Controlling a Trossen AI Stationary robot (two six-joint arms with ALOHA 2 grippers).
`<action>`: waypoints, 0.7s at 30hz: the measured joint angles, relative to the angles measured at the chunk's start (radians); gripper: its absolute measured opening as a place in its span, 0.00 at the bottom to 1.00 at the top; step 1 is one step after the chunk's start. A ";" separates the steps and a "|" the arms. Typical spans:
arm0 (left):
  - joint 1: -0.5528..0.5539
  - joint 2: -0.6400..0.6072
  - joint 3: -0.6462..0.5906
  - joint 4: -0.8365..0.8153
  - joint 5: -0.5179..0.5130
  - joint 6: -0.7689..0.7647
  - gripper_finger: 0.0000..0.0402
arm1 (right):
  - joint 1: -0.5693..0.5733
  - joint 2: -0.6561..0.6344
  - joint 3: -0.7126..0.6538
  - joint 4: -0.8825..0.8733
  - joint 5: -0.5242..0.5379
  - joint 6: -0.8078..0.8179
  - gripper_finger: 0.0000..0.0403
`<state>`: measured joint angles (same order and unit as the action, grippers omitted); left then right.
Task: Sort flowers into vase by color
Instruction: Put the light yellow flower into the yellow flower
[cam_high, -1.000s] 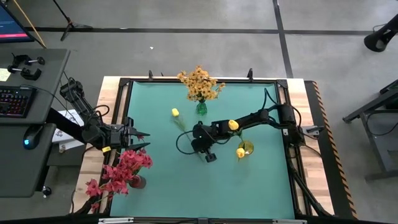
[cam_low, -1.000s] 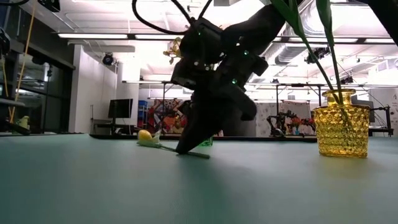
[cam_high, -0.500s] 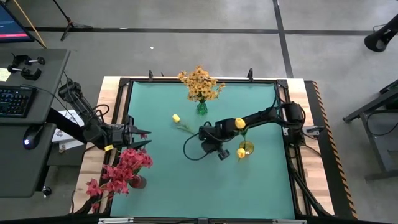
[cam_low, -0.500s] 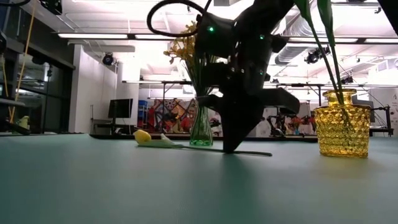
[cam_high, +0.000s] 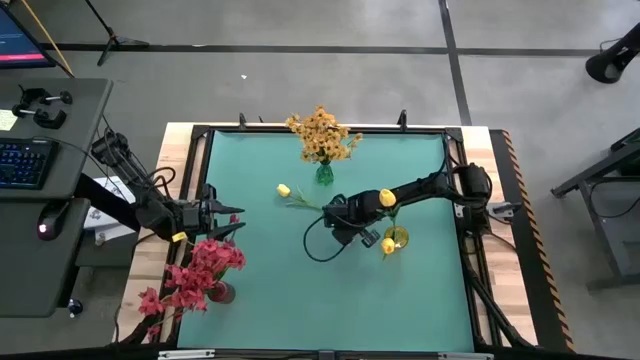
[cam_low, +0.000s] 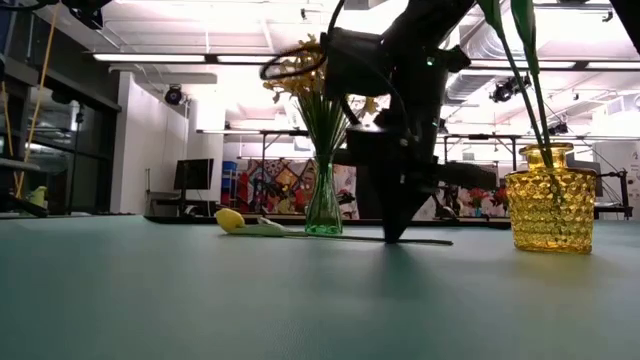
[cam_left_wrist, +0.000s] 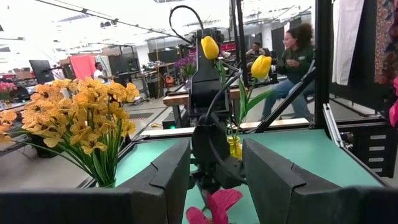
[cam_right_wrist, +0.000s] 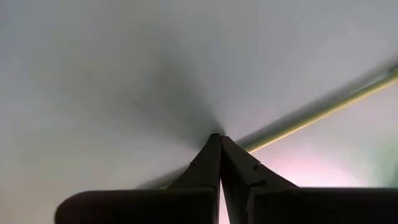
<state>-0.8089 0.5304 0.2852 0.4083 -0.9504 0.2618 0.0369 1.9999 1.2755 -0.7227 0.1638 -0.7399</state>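
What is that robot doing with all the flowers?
It is sorting fake flowers into vases by color. The right gripper is down on the green table, its fingers closed together at the stem of a yellow tulip lying flat there. Two more yellow tulips stand in the yellow vase nearby. The orange flowers are in a green vase, and the red flowers stand by the left gripper, which waits open at the table's edge.

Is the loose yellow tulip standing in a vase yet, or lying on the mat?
Lying flat on the mat. The yellow tulip rests on its side, stem running to the right gripper, whose tips touch the mat at the stem.
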 joint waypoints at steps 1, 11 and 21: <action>0.000 0.000 0.000 -0.001 0.000 0.000 0.34 | 0.003 0.000 0.000 -0.022 0.022 -0.001 0.00; 0.000 0.000 0.000 0.000 0.001 -0.002 0.34 | 0.023 0.005 -0.004 -0.271 0.168 0.070 0.00; 0.000 0.000 0.000 0.000 0.002 -0.009 0.34 | 0.021 0.007 -0.007 -0.278 0.217 0.112 0.00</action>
<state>-0.8089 0.5304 0.2852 0.4080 -0.9489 0.2531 0.0574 2.0068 1.2686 -1.0004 0.3813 -0.6281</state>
